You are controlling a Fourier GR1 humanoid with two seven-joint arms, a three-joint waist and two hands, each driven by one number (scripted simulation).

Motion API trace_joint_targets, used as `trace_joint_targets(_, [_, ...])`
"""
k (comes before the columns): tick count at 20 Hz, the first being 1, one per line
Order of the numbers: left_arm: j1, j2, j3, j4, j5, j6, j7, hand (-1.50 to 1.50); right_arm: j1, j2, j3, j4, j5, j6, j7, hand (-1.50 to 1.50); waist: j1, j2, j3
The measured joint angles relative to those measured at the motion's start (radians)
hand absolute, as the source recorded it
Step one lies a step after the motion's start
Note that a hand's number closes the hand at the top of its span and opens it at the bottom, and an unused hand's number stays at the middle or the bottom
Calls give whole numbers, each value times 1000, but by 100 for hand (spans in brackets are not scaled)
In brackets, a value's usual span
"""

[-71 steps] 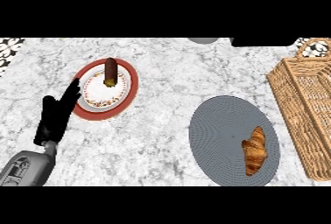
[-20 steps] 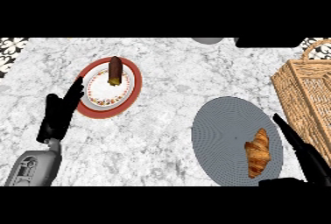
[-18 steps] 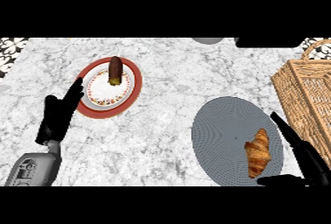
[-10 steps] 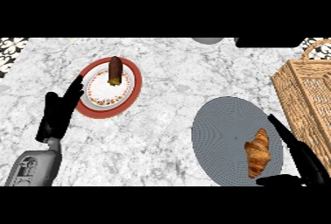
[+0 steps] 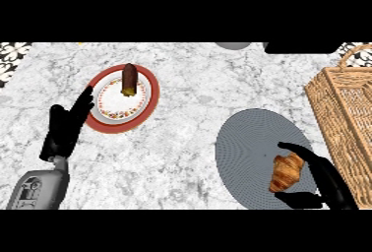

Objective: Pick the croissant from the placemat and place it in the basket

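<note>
The golden-brown croissant (image 5: 286, 172) lies on the near right part of the grey oval placemat (image 5: 251, 142). My right hand (image 5: 328, 181) comes in from the lower right and brackets it. A bent finger reaches past its far end and the thumb lies just below its near end, each with a thin gap. The wicker basket (image 5: 347, 110) stands at the right edge, right of the placemat. My left hand (image 5: 65, 128) rests open on the counter at the left, fingers straight.
A red-rimmed plate (image 5: 109, 120) with a brown food item (image 5: 129, 79) sits beside the left hand's fingertips. A grey round object (image 5: 232, 45) and a black object (image 5: 298, 47) lie at the counter's far edge.
My right hand came in from the lower right and moved left up to the croissant. Its finger, straight before, now bends over the croissant's far end. The left hand stayed put.
</note>
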Motion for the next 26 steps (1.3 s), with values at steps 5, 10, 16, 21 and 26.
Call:
trace_joint_targets(5, [-1,1,9,14,-4,-9,-14,0,-25,-23,5,57,67,-99,-73,150,2,-3,-3])
trace_joint_targets(10, [-5,-9,-4,13,-12,-7,-19,0,-105,-38,96,51,288,-61,147,150,14,-6,-17])
trace_joint_targets(16, [-23,-19,-12,23,-21,-1,-8,0,-249,28,254,74,544,100,460,150,22,-6,-19])
trace_joint_targets(21, [-7,1,10,22,-9,-19,-19,0,-344,94,345,109,641,124,590,150,13,-2,-7])
trace_joint_targets(26, [-7,-7,12,36,-16,-9,-25,0,-369,121,366,-6,481,114,679,150,5,-1,-1])
